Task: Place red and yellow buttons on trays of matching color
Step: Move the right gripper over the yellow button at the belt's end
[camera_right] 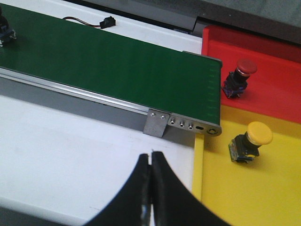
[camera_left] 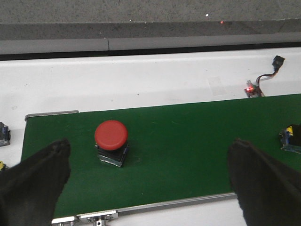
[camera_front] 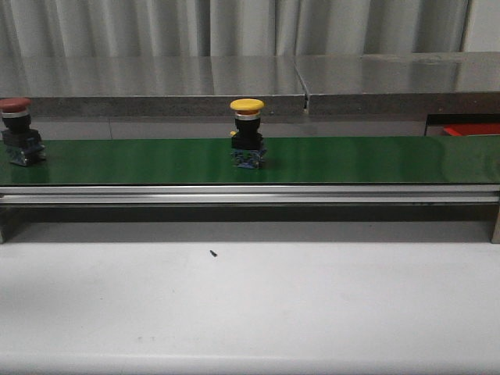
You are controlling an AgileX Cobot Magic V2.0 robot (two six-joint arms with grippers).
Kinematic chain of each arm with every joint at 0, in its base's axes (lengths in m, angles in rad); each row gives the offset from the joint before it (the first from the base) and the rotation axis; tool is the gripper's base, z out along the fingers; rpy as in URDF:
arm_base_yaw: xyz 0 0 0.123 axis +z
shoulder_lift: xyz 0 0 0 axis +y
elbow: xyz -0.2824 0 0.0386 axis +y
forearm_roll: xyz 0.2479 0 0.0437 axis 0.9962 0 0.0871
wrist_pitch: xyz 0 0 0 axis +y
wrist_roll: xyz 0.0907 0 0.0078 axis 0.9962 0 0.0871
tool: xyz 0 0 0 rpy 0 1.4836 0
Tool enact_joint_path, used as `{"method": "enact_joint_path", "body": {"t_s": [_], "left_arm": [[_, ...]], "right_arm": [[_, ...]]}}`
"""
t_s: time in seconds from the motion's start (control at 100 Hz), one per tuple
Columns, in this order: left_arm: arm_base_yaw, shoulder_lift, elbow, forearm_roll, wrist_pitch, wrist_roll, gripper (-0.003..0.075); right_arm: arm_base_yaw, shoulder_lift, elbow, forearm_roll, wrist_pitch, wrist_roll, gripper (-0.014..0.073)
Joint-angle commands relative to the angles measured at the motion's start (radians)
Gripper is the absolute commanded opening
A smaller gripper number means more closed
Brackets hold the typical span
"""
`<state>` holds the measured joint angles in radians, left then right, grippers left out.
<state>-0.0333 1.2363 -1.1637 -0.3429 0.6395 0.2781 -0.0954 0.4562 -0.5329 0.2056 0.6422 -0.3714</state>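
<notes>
A red button (camera_front: 17, 129) stands at the left end of the green belt (camera_front: 351, 160); it also shows in the left wrist view (camera_left: 111, 141). A yellow button (camera_front: 248, 133) stands mid-belt, and its edge shows in the left wrist view (camera_left: 291, 137). My left gripper (camera_left: 150, 162) hangs open and empty above the belt, the red button between its fingers, nearer the left one. My right gripper (camera_right: 151, 162) is shut and empty over the white table beside the yellow tray (camera_right: 263, 193). That tray holds a yellow button (camera_right: 249, 141). The red tray (camera_right: 277, 84) holds a red button (camera_right: 240, 76).
The belt's metal rail (camera_front: 250, 193) runs along its front edge. A grey ledge (camera_front: 156, 86) stands behind the belt. A small sensor with a cable (camera_left: 256, 87) lies on the white surface beyond the belt. The red tray's edge shows at the far right (camera_front: 469, 129).
</notes>
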Motion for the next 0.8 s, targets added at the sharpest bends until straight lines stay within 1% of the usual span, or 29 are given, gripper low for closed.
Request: {"method": "enact_joint_path", "body": {"t_s": [0.0,0.13,0.24,0.25,0.27,0.32,0.36,0.37,0.38,0.4,0.41,0.44,0.45,0.47,0.48,0.49,0.54,0.63,0.68,0.73,0.79], "left_arm": [[-0.022,-0.138,0.095,-0.023,-0.140,0.001,0.0627],[-0.025,-0.316,0.274,-0.035,-0.205,0.001,0.0618],[-0.025,-0.437,0.410,-0.037,-0.232,0.001,0.0552],[-0.025,-0.453,0.418,-0.037,-0.235,0.001,0.0530],[-0.025,-0.475,0.441,-0.037,-0.238,0.001,0.0512],[-0.025,-0.524,0.493,-0.037,-0.248,0.001,0.0441],[-0.025,-0.563,0.533,-0.037,-0.251,0.001,0.0365],[-0.025,-0.569,0.545,-0.037,-0.252,0.001,0.0337],[-0.025,-0.575,0.551,-0.037,-0.252,0.001,0.0337],[-0.025,-0.592,0.568,-0.037,-0.252,0.001,0.0277],[-0.025,-0.603,0.574,-0.037,-0.255,0.001,0.0262],[-0.025,-0.623,0.600,-0.037,-0.255,0.001,0.0183],[-0.025,-0.628,0.604,-0.037,-0.257,0.001,0.0183],[-0.025,-0.642,0.618,-0.037,-0.257,0.001,0.0118],[-0.025,-0.651,0.621,-0.037,-0.257,0.001,0.0102],[-0.025,-0.655,0.629,-0.037,-0.257,0.001,0.0069],[-0.025,-0.680,0.649,-0.037,-0.257,0.001,-0.0018],[-0.025,-0.706,0.666,-0.037,-0.257,0.001,-0.0019],[-0.025,-0.707,0.667,-0.037,-0.257,0.001,-0.0019],[-0.025,-0.707,0.667,-0.037,-0.259,0.001,-0.0019],[-0.025,-0.707,0.667,-0.037,-0.259,0.001,-0.0019]], "right_arm": [[0.000,0.004,-0.027,0.001,-0.070,-0.001,-0.0098],[0.000,0.004,-0.027,0.001,-0.070,-0.001,-0.0098],[0.000,0.004,-0.027,0.005,-0.068,-0.001,-0.0098],[0.000,0.004,-0.027,0.008,-0.068,-0.001,-0.0098],[0.000,0.004,-0.027,0.012,-0.068,-0.001,-0.0098],[0.000,0.004,-0.027,0.017,-0.069,-0.001,-0.0098],[0.000,0.004,-0.027,0.016,-0.071,-0.001,-0.0098],[0.000,0.004,-0.027,0.016,-0.071,-0.001,-0.0098],[0.000,0.004,-0.027,0.016,-0.071,-0.001,-0.0098],[0.000,0.004,-0.027,0.018,-0.071,-0.001,-0.0098],[0.000,0.004,-0.027,0.018,-0.071,-0.001,-0.0098],[0.000,0.004,-0.027,0.019,-0.071,-0.001,-0.0098],[0.000,0.004,-0.027,0.019,-0.070,-0.001,-0.0098],[0.000,0.004,-0.027,0.021,-0.068,-0.001,-0.0098],[0.000,0.004,-0.027,0.023,-0.068,-0.001,-0.0098],[0.000,0.004,-0.027,0.023,-0.068,-0.001,-0.0098],[0.000,0.004,-0.027,0.027,-0.067,-0.001,-0.0098],[0.000,0.004,-0.029,0.073,-0.041,0.000,-0.0092],[0.000,0.004,-0.032,0.107,-0.017,0.000,-0.0068],[0.000,0.004,-0.032,0.129,0.005,0.000,-0.0009],[0.000,0.004,-0.032,0.142,0.009,0.000,0.0122]]}}
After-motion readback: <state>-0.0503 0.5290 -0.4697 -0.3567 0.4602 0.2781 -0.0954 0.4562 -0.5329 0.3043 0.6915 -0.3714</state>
